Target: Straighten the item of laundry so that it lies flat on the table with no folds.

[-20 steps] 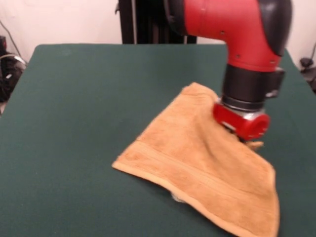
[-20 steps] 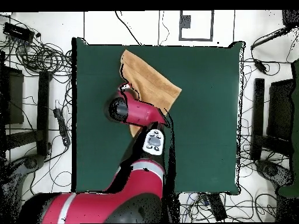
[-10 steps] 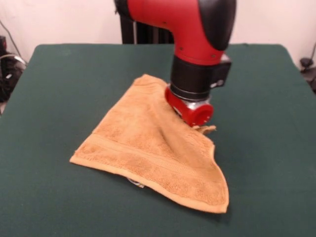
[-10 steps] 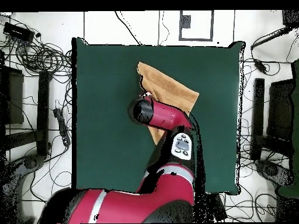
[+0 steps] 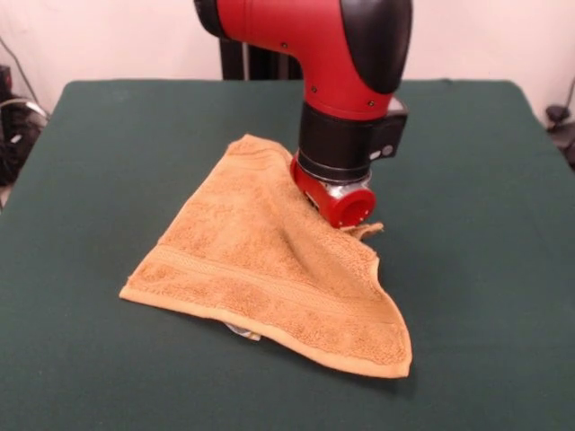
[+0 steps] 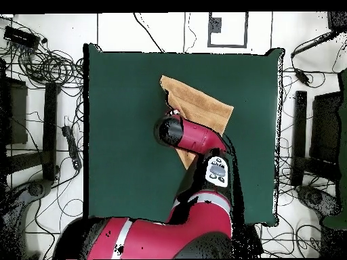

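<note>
The item of laundry (image 5: 269, 260), a golden-orange towel, lies near the middle of the green table (image 5: 135, 153). It is tented up from its flat front edge to a peak under the red wrist. My gripper (image 5: 352, 218) sits at that peak, shut on the towel's raised edge, and a small corner of cloth pokes out beside it. A crease runs down from the peak, and something pale shows under the front hem. In the overhead view the arm covers part of the towel (image 6: 200, 108) and hides the gripper (image 6: 169, 132).
Bare green table (image 6: 122, 135) surrounds the towel on all sides. Cables and equipment lie on the floor beyond the table's edges in the overhead view.
In the front view the arm has moved left and the towel came along with it, from right of the middle to near the middle. Most of that shift came early; the last half second is small.
</note>
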Motion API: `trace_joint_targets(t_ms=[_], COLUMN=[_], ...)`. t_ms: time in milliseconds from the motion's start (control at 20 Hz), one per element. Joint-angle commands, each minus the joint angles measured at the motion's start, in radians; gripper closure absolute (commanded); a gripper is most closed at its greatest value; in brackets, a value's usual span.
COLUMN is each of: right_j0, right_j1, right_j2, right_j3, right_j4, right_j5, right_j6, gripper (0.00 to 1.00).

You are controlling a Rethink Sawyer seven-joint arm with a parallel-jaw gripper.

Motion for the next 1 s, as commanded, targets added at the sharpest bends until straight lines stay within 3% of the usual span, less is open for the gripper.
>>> trace_joint_targets(t_ms=[50,100,150,750,1000], right_j0=[-0.001,0.011,0.043,0.047,0.024], right_j1=[0.07,0.073,0.085,0.105,0.122], right_j2=[0.123,0.113,0.072,0.176,0.281], right_j3=[0.099,0.097,0.074,0.15,0.208], right_j4=[-0.035,-0.036,-0.049,0.056,0.144], right_j5=[0.012,0.002,0.004,-0.109,-0.14], right_j6=[0.036,0.045,0.048,0.183,0.25], gripper=[0.0,0.0,1.0,1.0,1.0])
